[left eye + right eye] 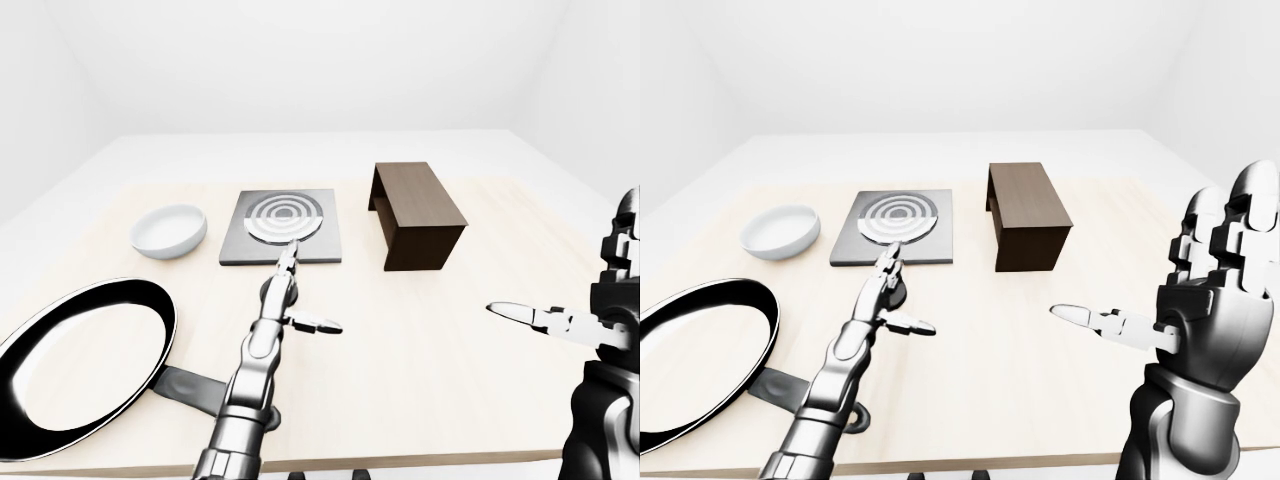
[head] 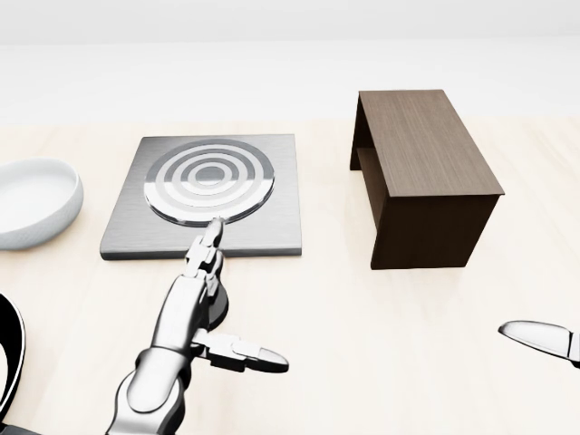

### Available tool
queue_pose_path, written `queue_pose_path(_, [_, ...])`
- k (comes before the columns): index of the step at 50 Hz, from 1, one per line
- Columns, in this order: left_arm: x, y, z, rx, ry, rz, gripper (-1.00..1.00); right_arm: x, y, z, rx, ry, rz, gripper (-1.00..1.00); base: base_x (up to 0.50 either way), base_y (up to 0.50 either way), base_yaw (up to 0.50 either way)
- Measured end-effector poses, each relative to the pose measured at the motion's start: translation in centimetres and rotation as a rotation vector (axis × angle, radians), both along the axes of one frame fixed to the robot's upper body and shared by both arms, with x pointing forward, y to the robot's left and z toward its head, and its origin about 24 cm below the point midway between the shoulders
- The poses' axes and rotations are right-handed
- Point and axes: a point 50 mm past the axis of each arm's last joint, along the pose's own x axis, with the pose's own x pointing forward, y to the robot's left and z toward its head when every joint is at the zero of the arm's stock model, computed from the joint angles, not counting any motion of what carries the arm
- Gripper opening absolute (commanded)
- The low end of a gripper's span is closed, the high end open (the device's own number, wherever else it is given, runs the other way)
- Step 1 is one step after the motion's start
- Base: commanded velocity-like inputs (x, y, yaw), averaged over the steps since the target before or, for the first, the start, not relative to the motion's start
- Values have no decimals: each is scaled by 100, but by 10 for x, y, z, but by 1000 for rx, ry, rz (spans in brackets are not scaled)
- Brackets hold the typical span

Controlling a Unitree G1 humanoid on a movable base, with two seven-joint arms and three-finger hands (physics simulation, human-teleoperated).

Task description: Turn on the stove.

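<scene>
A square brushed-metal stove with concentric rings sits on the pale wooden table. The left hand, fingers together, reaches flat over its black knob. The right hand is raised, fingers apart.

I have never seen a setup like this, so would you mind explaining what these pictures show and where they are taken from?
These are simulator renders from three cameras on a humanoid robot's head, looking out over its own arms. A pale table carries a square stove plate, a black knob just below it, a white bowl, a frying pan and a small dark wooden shelf. The metal left hand stretches flat over the knob, its fingers reaching the stove's edge. The right hand is raised open at the right. Neither hand holds anything.
</scene>
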Motion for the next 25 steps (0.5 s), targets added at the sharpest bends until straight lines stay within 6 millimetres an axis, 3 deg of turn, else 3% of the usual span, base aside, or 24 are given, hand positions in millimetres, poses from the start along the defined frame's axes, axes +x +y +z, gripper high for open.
queue_pose_path(8, [-18,-3,55,-62,-213,-35,100,0,0,0,0,1,1,100,0,0,0])
queue_pose_path(16, [-51,0,118,-119,-498,-64,100,0,1,0,-1,-2,3,100,0,0,0])
queue_pose_path(25, [-74,8,143,-144,-626,-46,100,0,1,1,-2,-5,4,100,0,0,0])
